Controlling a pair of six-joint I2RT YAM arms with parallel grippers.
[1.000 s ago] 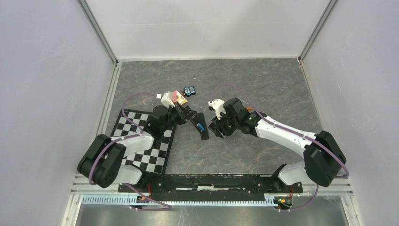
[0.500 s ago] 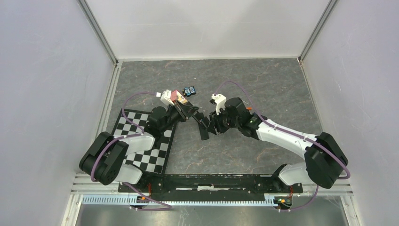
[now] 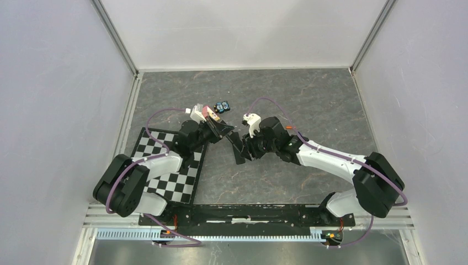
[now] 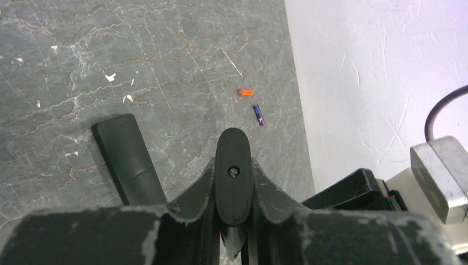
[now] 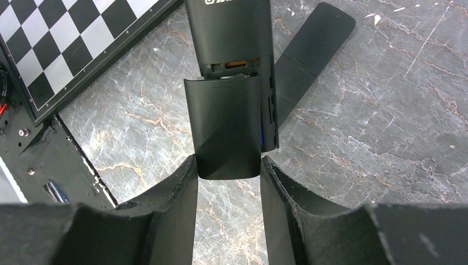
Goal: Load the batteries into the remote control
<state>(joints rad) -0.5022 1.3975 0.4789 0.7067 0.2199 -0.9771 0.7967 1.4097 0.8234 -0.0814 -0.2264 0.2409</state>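
The left pincer (image 4: 233,185) is squeezed narrow on the remote control (image 4: 232,144). It grips one end of the remote, seen edge-on from the left wrist, and holds it up off the tabletop (image 4: 83,66). In the top view the remote's long axis runs at a slant from this pincer down toward the right pincer (image 5: 228,165).

The right pincer stands half wide, its two fingers pressed against the sides of the battery cover (image 5: 223,121) at its near end. The cover is held just over the remote's back, in line with its length. It is not fully home: a gap at its far edge shows the compartment, with an orange-brown contact inside. A sliver of blue shows along the cover's right edge; what it belongs to cannot be told. White lettering on the remote is cut off by the top edge of the right wrist view and cannot be read.

Under the remote a second black slab (image 5: 312,52) lies on the tabletop, pointing off at an angle. The checkerboard (image 5: 66,38) is to its left in that view.

Beyond the remote's tip in the left wrist view, two loose batteries lie near the white wall (image 4: 375,66). The orange battery (image 4: 245,92) lies crosswise and the purple battery (image 4: 259,115) lies slanted just beside it; their print is too small to read.
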